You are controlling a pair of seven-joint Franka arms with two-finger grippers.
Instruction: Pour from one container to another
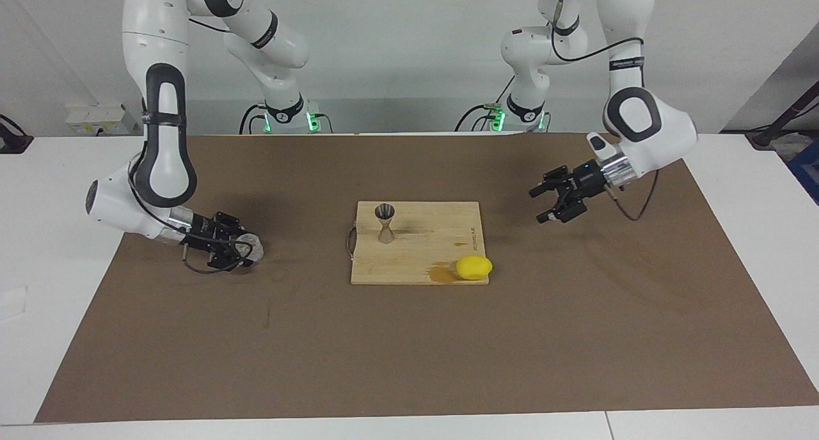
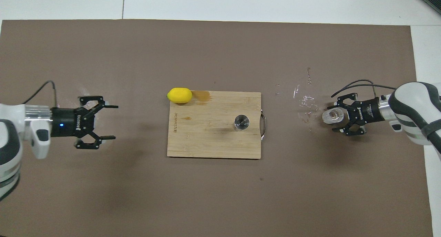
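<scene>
Low at the middle left of the facing view, the right gripper (image 1: 246, 251) is closing its fingers around the glass cup (image 1: 254, 247), just above or on the brown mat (image 1: 409, 350); which, I cannot tell. The jigger (image 1: 384, 222) stands upright on the cutting board (image 1: 441, 235) at frame centre, with a lemon (image 1: 473, 267) at the board's lower right corner. The left gripper (image 1: 550, 203) moves fast through the air at middle right, fingers apart. Risks as I judge them: ribbed glass slipping in the grip, or the narrow-waisted jigger tipping if bumped; its small mouth invites spilling. The overhead view shows wet spots on the mat near the cup. White surface, plain white wall.
</scene>
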